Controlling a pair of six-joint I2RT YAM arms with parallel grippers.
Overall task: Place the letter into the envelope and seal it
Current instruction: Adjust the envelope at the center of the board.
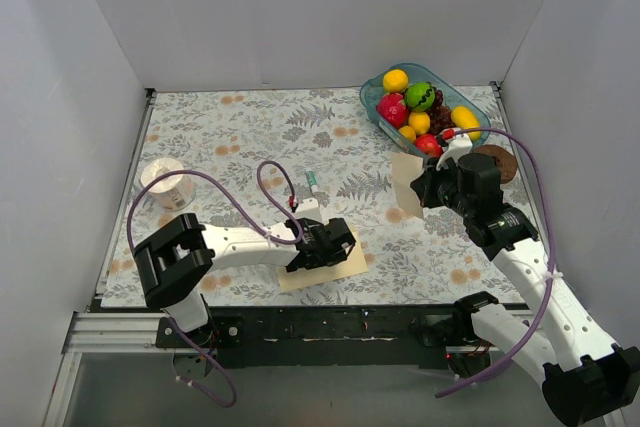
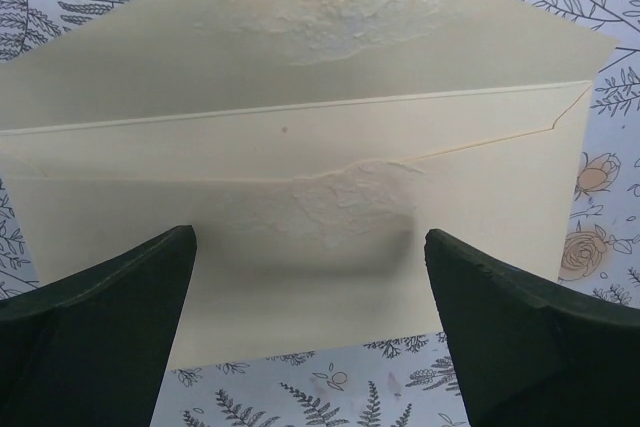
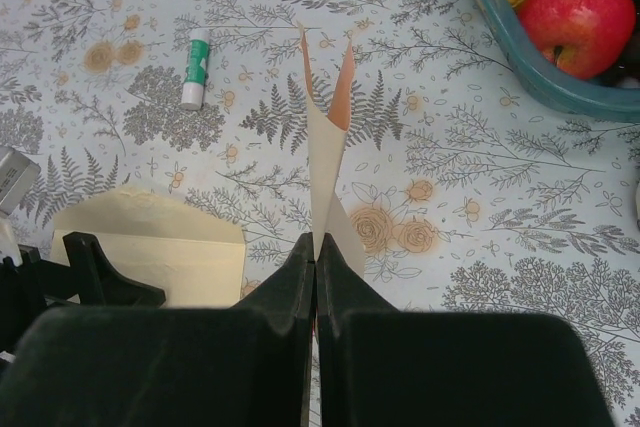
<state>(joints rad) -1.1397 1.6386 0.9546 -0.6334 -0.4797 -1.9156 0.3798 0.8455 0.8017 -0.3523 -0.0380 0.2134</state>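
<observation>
Right wrist: noted right gripper (image 3: 315,247) pinching curled salmon-peach paper letter (image 3: 325,142) upright above desk (image 1: 250,127); left gripper (image 2: 310,247) spread over open-flapped cream-yellow paper envelope (image 2: 300,147). Pin envelope flat, feed letter edge-first into pocket.

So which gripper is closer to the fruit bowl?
Right. The right gripper, pinching the letter, sits just on the near side of the fruit bowl; the left gripper is over the envelope, much farther away.
</observation>
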